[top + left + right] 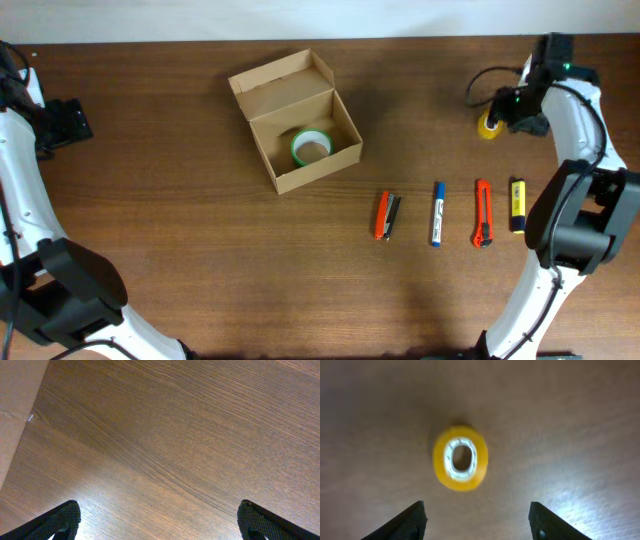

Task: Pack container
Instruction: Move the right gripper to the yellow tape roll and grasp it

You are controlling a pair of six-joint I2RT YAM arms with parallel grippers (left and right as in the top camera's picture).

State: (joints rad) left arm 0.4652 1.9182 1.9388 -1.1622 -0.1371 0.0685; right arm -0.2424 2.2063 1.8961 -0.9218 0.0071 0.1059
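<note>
I see a dark wooden table (200, 250) filling the overhead view, with one arm rising at each side edge.

The left gripper (65, 122) is at the far left edge of the table, well apart from everything else. In its wrist camera the two fingers (60, 522) sit at opposite corners of the picture. The jaws are spread wide, with only bare wood grain between them and nothing held.

The right gripper (508, 108) is at the far right, just beside a yellow tape roll (489, 125). Its wrist camera shows that roll (460, 482) lying flat, ahead of the fingertips (415, 520) and not touching either one. The jaws are spread wider than the roll, and this hand is empty too.

The cardboard box (318, 170) sits left of centre towards the far side, turned at an angle to the table edges. Its flap lid stands open on the far side. A green tape roll (311, 147) lies flat on the box floor.

A row of small items lies on the table right of centre on the near side, all outside the box. From left to right:
- an orange and black piece (386, 216) that I cannot make out clearly
- a blue and white marker (437, 213)
- an orange cutter (483, 227)
- a yellow highlighter (517, 206)

All four lie roughly parallel, apart from one another.
</note>
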